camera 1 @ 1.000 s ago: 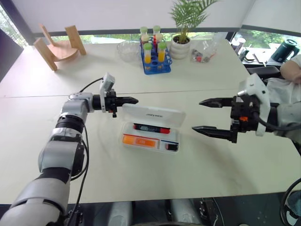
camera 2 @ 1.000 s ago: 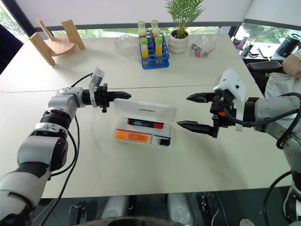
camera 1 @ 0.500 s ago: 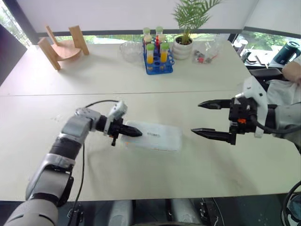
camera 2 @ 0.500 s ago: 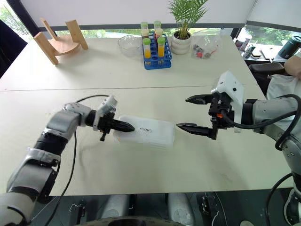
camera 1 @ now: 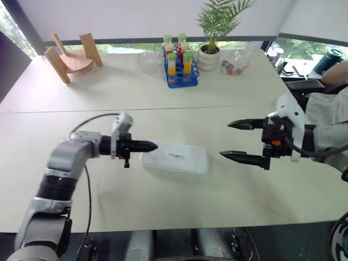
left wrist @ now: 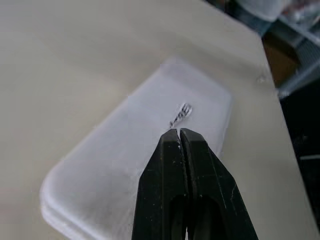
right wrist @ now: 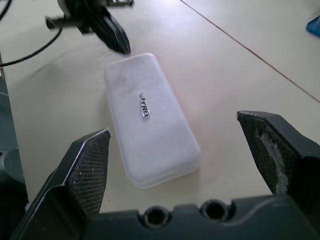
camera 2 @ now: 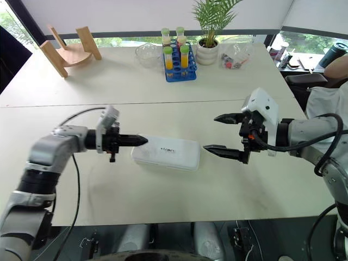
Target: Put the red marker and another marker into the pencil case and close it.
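The white pencil case [camera 1: 175, 159] lies flat on the table with its lid down and the dark lettering on top. The red marker and the other marker are hidden from view. My left gripper [camera 1: 155, 145] is shut and empty, pointing level at the case's left end from just above it; the left wrist view looks down on the lid [left wrist: 125, 145] past its tips. To the right of the case my right gripper [camera 1: 225, 140] hovers wide open with nothing in it, and the case [right wrist: 150, 120] lies some way beyond its fingers.
At the back of the table stand a blue rack of tubes [camera 1: 181, 68], a potted plant [camera 1: 209, 51], a glass bowl [camera 1: 149, 60], a clear bag of small items [camera 1: 234, 62] and a wooden stand [camera 1: 70, 51]. A person's arm [camera 1: 334, 72] shows at the right edge.
The case's lid, open a second ago with the markers showing inside, has been pushed down by my left gripper, which has since drawn back to the left. The right gripper has stayed in place.
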